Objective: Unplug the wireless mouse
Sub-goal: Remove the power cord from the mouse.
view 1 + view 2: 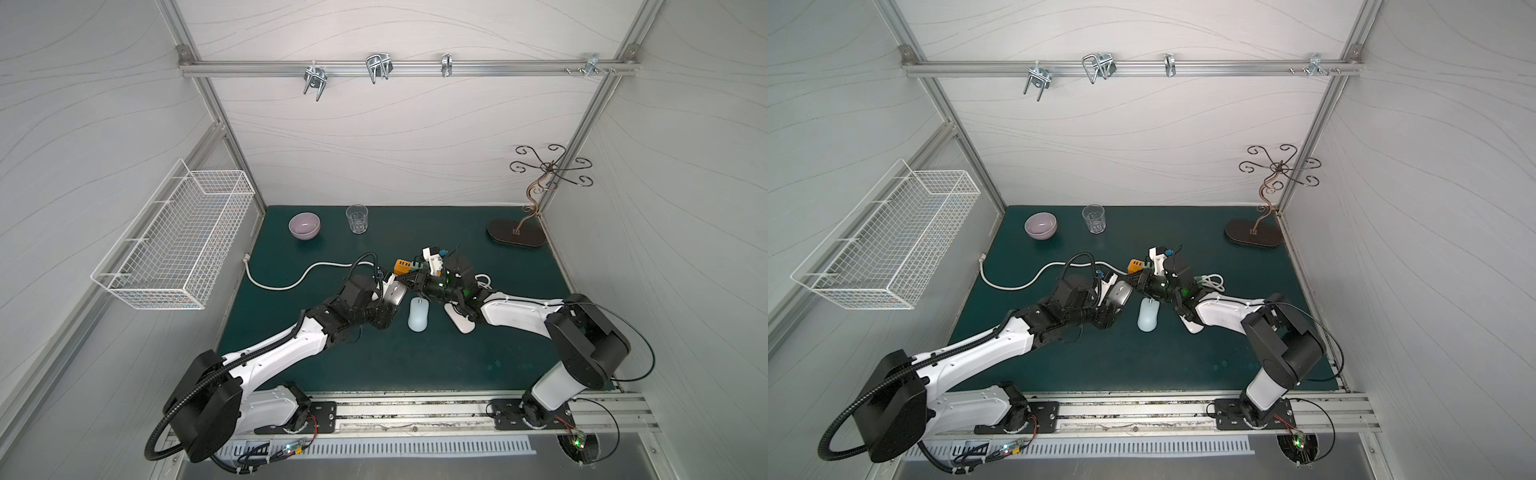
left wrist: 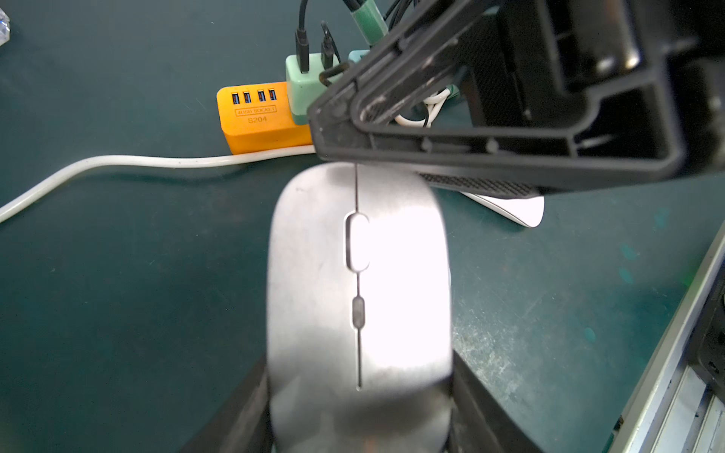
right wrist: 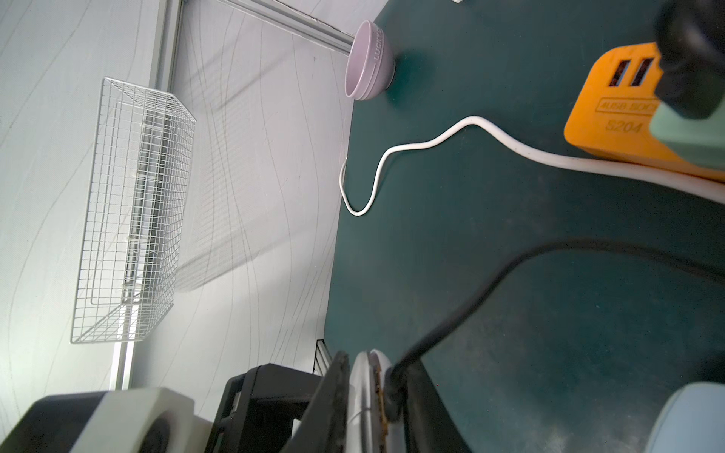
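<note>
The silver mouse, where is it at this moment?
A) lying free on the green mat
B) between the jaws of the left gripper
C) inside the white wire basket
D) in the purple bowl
B: the left wrist view shows the silver mouse held between the black jaws of the left gripper.

Both top views are evenly and softly lit. The pale walls (image 1: 395, 137) read bright, shadows on the green mat (image 1: 415, 365) are faint, and the wide lens splays the metal rails (image 1: 399, 67) toward the frame's corners. In the left wrist view, white glare blows out half the silver mouse (image 2: 359, 294). In the right wrist view, the black cable (image 3: 451, 325) is blurred and the wire basket (image 3: 129, 215) throws a soft shadow.
</note>
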